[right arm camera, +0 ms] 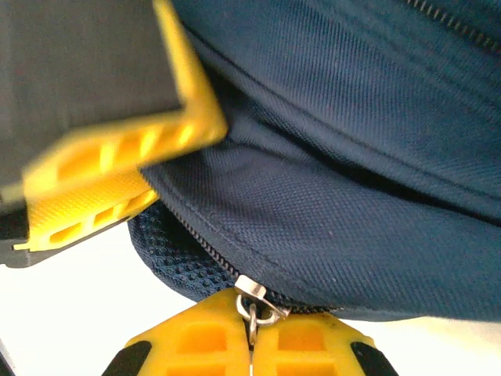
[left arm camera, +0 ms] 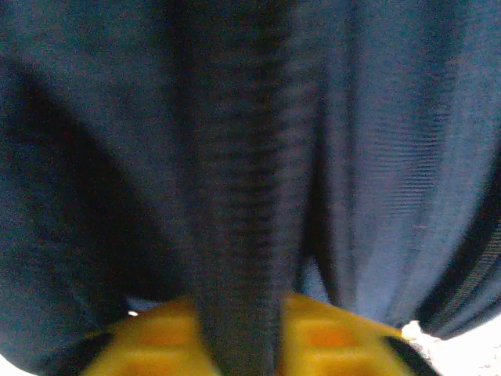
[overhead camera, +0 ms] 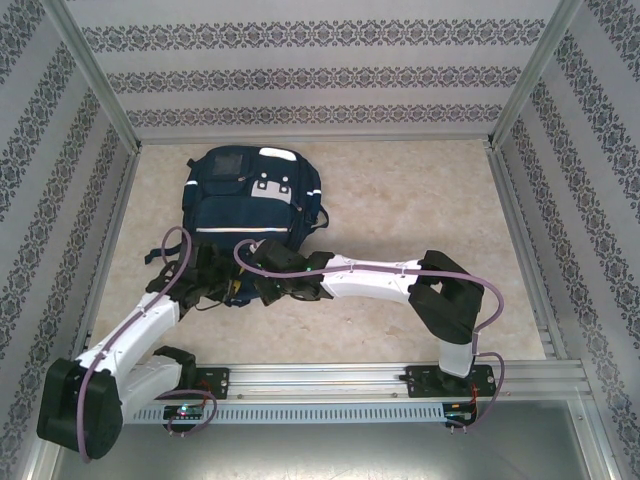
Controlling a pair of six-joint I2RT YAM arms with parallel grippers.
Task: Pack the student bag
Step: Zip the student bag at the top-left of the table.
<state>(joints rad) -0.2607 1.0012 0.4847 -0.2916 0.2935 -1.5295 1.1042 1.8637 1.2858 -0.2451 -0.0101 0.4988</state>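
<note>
Navy student bag (overhead camera: 250, 195), zipper pull (right arm camera: 255, 300) pinched between right gripper (right arm camera: 252, 335) tips

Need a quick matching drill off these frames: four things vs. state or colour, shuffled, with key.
Things:
1. left gripper
2. right gripper
3. bag
4. table

States or colours:
A. beige, marbled
B. shut on the zipper pull
C. navy blue
D. shut on a dark ribbed band of the bag

Pairs: 1-D, 2-B, 3-C, 4-A
</note>
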